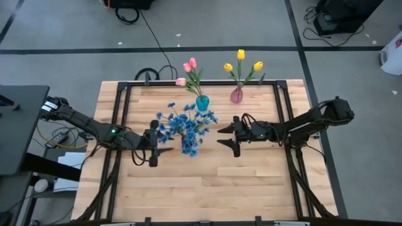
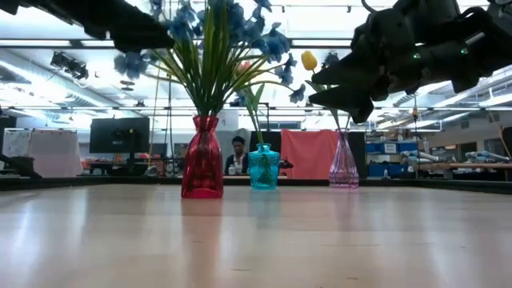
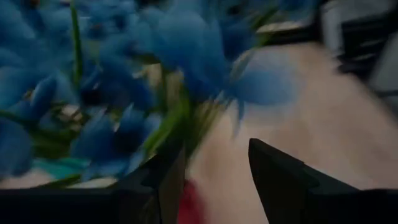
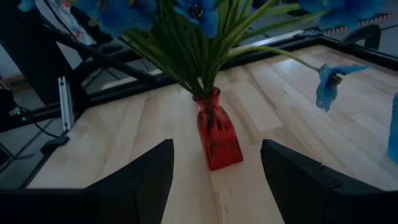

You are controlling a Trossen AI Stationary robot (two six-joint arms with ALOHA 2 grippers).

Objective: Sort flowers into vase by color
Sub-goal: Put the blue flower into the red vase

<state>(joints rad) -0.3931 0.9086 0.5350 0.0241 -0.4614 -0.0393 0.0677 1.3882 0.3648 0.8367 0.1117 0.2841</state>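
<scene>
Right now, all places given rel. to the red vase (image 2: 202,158):
Red vase: upright on my table (image 1: 207,185), near its middle, holding the blue sprays (image 1: 185,125); blossoms fan out wide over it, stems bunched in the neck.
My left claw (image 1: 153,149): just beside the vase on its left, up at blossom height; fingers spread w/ a clear gap, nothing between them. Left wrist cam is blurred, mostly blue petals close in front.
My right claw (image 1: 233,138): near the vase on the opp. side, off the table, pointing at it; fingers spread wide, gripping nothing.
Teal vase (image 1: 202,103): just behind the red one, twd the table's far edge; pink tulips (image 1: 188,70) stand in it.
Clear purplish vase (image 1: 236,95): behind & to the right of the red one, beside the teal; yellow tulips (image 1: 242,63) in it.
Person (image 2: 237,154): well behind the red vase, in the room beyond the table, seated.
</scene>
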